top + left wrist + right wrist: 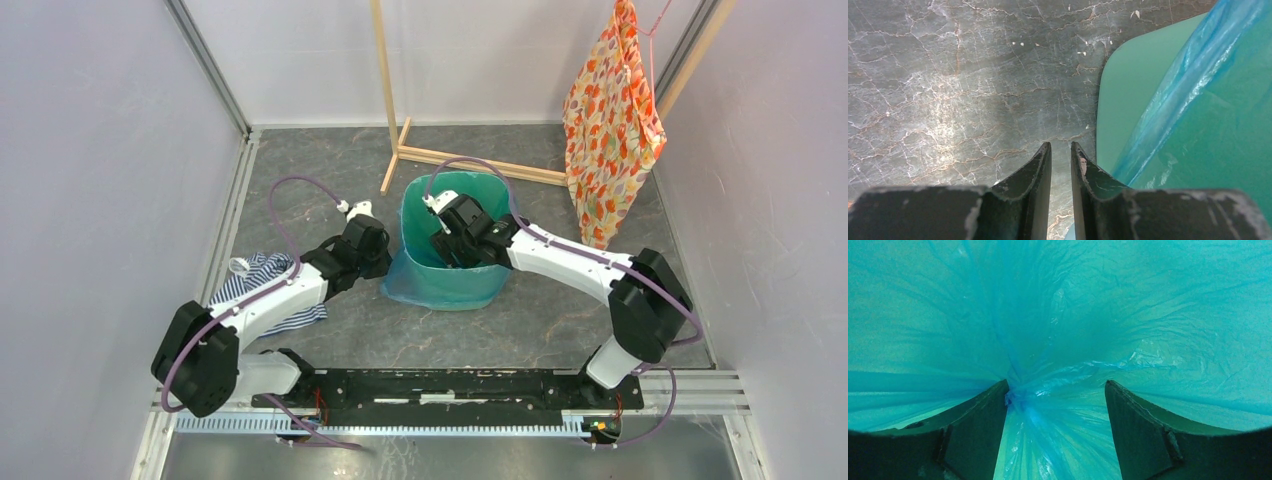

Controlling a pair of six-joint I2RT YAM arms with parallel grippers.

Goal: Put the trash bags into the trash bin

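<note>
- Striped cloth [265, 290]: blue-and-white, soft, crumpled; well left of the trash bin, under the left forearm.
- Left gripper [1060, 145]: dark, scuffed fingers, just left of the bin's outer wall. The jaws are parted by a narrow slit with nothing between them and touch nothing.
- Tabletop [948, 90]: dark grey, marbled with pale veins, slightly glossy.
- Trash bin [1128, 90]: mint-green smooth plastic with a rounded-square rim and tapering walls, standing upright.
- Trash bag [1193, 75]: thin, crinkly, translucent light-blue film. It lines the bin's inside, and part of it runs over the rim and down the left outer wall.
- Right gripper [1057, 382]: reaching down inside the bin. The jaws are spread wide and released; a gathered twist of bag film lies between them, against one finger.
- Orange floral fabric [610, 130]: hangs limp, behind and right of the bin.
</note>
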